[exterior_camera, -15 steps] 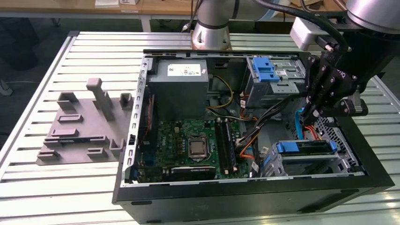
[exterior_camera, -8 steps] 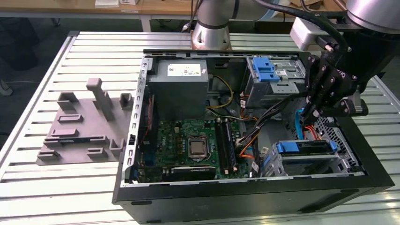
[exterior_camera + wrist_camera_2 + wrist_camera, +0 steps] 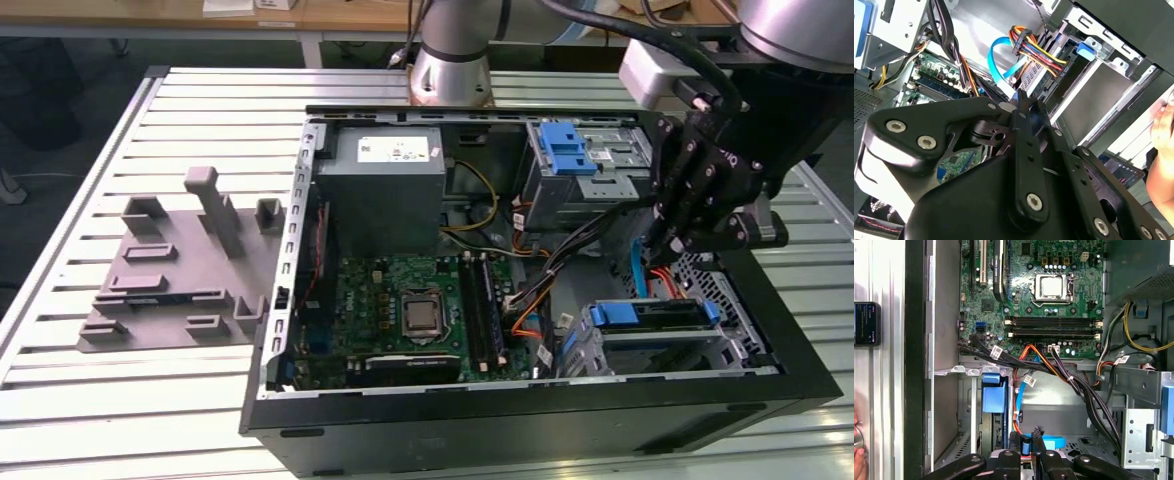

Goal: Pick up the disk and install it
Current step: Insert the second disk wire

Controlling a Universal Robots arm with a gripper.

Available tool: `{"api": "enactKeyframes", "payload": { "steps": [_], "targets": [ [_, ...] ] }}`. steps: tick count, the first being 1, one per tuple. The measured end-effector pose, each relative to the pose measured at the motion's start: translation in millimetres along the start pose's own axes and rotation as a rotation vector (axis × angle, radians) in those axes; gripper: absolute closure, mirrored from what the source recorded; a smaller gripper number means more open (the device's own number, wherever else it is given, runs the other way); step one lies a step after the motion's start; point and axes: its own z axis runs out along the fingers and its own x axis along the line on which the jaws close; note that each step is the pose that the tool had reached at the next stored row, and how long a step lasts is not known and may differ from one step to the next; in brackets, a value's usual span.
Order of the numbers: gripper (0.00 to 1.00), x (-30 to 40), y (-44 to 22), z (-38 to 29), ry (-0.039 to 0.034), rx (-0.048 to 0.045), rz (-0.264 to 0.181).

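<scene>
Robot arm works inside an open computer case [image 3: 534,425] lying on a slatted metal tabletop [image 3: 174,400]. The black claw [image 3: 663,250] hangs low inside the case at the exterior view's right, above a drive cage in the near corner. Its fingers stand narrow, almost together, in both wrist views [image 3: 1021,97] [image 3: 1027,436]. In the first wrist view a sliver of blue shows between them, and it cannot be told whether they pinch it.

The disk [image 3: 661,313], silver with blue plastic at both ends, stands on edge in that drive cage, just below and apart from the claw. In the first wrist view its blue end [image 3: 994,396] faces out of the cage, beside the claw's fingers.

A light-blue cable [image 3: 999,55] loops near the fingertips, next to a bundle of red, yellow and black wires [image 3: 1036,50]. Further along the case sit a green circuit board [image 3: 400,310] and a grey power box [image 3: 387,195]. At the far corner is a metal bay with a blue latch [image 3: 574,150].

A grey moulded holder [image 3: 174,270] rests on the tabletop outside the case, at the exterior view's left. A dark phone [image 3: 866,323] lies on the tabletop beside the case wall, and a person's hand [image 3: 1161,150] shows at the edge of the second wrist view.
</scene>
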Motion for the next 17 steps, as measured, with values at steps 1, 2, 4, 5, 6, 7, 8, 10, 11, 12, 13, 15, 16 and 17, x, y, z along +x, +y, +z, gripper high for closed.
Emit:
{"api": "enactKeyframes", "payload": {
  "steps": [1,2,4,5,6,7,8,10,11,12,13,15,16,17],
  "targets": [
    [0.78,0.0,0.0,0.1,0.0,0.003,0.0],
    [0.78,0.0,-0.1,0.4,0.0002,0.0081,0.0],
    [0.84,0.0,-0.1,0.6,0.0007,0.0105,0.0],
    [0.84,0.0,0.0,0.8,0.0011,0.0116,0.0],
    [0.84,0.0,0.0,0.8,0.0012,0.0119,0.0],
    [0.84,0.0,-0.1,0.9,0.0012,0.0121,0.0],
    [0.84,0.0,0.0,0.8,0.0013,0.0122,0.0],
    [0.84,0.0,-0.1,0.9,0.0012,0.0133,0.0],
    [0.84,0.0,0.0,0.9,0.0012,0.0133,0.0],
    [0.84,0.0,0.0,0.9,0.0012,0.0133,0.0],
    [0.84,0.0,0.0,0.9,0.0012,0.0133,0.0],
    [0.84,0.0,0.0,0.9,0.0012,0.0133,0.0],
    [0.84,0.0,0.0,0.9,0.0012,0.0133,0.0],
    [0.84,0.0,0.0,0.9,0.0012,0.0134,0.0]
  ]
}}
